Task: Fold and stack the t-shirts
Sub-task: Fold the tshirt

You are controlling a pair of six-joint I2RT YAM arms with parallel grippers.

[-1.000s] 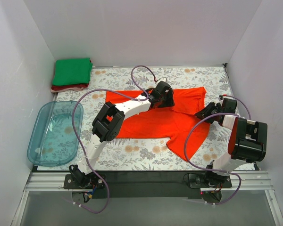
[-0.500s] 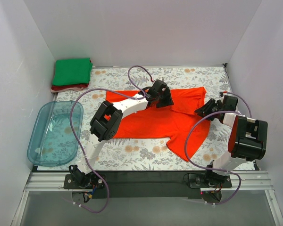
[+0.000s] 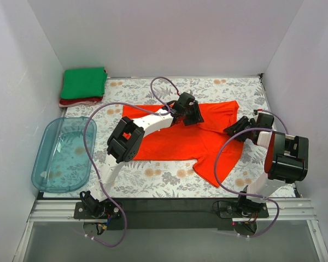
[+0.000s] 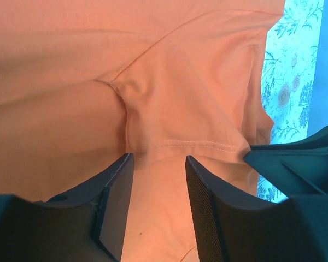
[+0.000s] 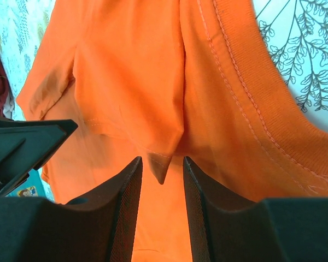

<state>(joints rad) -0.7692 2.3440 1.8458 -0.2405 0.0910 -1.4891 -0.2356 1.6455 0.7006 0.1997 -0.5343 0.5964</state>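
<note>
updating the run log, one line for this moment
left gripper: open over orange t-shirt sleeve hem | right gripper: open astride cloth corner | green t-shirt: folded atop dark red t-shirt

Two white-and-black arms stand at the near edge. The left arm (image 3: 147,124) stretches forward and rightward from a bent elbow. Its left gripper (image 3: 191,112) points downward, with dark fingers (image 4: 115,202) parted. The right arm (image 3: 284,158) is folded tightly above its base, and the right gripper (image 3: 233,130) aims leftward, held low, fingers (image 5: 126,207) slightly apart.
</note>
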